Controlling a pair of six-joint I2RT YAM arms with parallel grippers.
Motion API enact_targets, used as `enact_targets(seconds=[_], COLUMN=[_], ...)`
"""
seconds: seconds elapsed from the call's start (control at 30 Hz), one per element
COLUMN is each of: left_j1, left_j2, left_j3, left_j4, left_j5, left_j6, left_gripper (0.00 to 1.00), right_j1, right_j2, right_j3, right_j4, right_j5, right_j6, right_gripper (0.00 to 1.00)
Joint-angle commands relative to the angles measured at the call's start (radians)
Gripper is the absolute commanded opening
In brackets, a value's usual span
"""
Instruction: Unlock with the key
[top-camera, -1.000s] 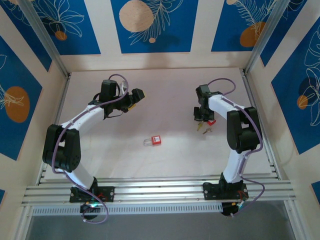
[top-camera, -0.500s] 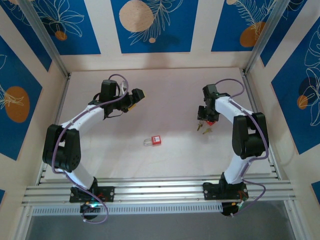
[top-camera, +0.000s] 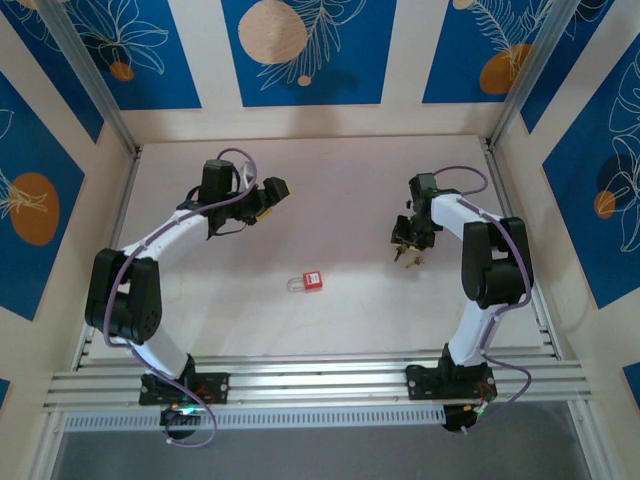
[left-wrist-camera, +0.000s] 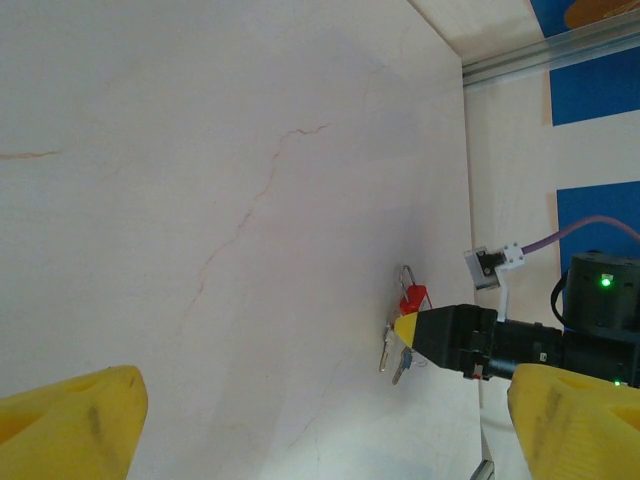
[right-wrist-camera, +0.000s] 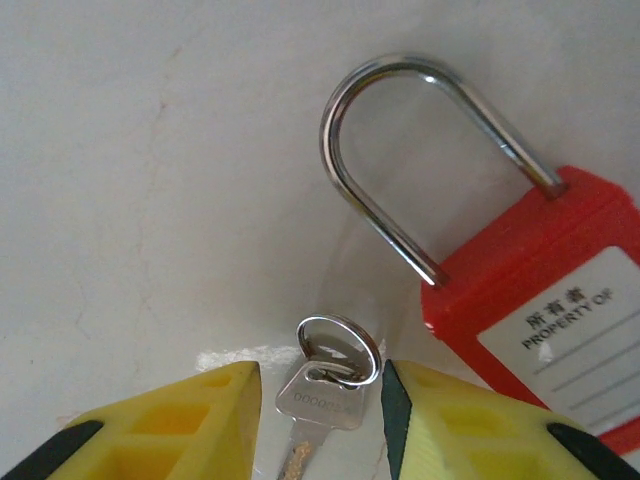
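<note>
Right fingers (right-wrist-camera: 170, 420) flank key (right-wrist-camera: 325, 395); padlock (right-wrist-camera: 545, 290) perhaps touching one.

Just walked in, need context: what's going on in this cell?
The right gripper is down at the table, its fingers slightly apart on either side of a key on a ring, not visibly pinching it. A red padlock lies right beside the key. A second red padlock lies in the middle of the table. The left gripper hangs wide open, away from both, holding nothing. The key is not yet in either lock.
</note>
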Motion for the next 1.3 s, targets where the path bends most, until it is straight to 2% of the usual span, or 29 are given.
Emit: enact_targets(seconds=[0.0, 0.17, 0.37, 0.7, 0.9, 1.13, 1.27], left_j1=[-0.004, -0.004, -0.004, -0.003, -0.004, -0.004, -0.015], left_j2=[0.013, 0.013, 0.013, 0.013, 0.014, 0.012, -0.020], left_j3=[0.018, 0.019, 0.019, 0.019, 0.020, 0.017, 0.002], left_j4=[-0.013, -0.015, -0.015, -0.016, -0.015, -0.009, -0.001], left_j5=[0.024, 0.024, 0.021, 0.020, 0.024, 0.016, -0.030], left_j6=[-0.004, -0.003, 0.000, -0.001, -0.002, -0.002, 0.026], left_gripper=[0.92, 0.92, 0.92, 0.92, 0.92, 0.92, 1.00], right_j1=[-0.008, -0.012, -0.010, 0.012, 0.021, 0.053, 0.090], right_j2=[0.003, -0.002, -0.022, -0.069, -0.097, -0.166, -0.213], right_j3=[-0.014, -0.025, -0.039, -0.059, -0.058, -0.052, -0.046], right_j4=[0.007, 0.015, 0.036, 0.055, 0.049, 0.029, 0.006], right_j5=[-0.055, -0.054, -0.057, -0.009, 0.024, 0.046, 0.067], right_j6=[0.017, 0.014, 0.014, 0.013, 0.010, 0.012, 0.014], right_gripper=[0.39, 0.38, 0.24, 0.09, 0.04, 0.03, 0.02])
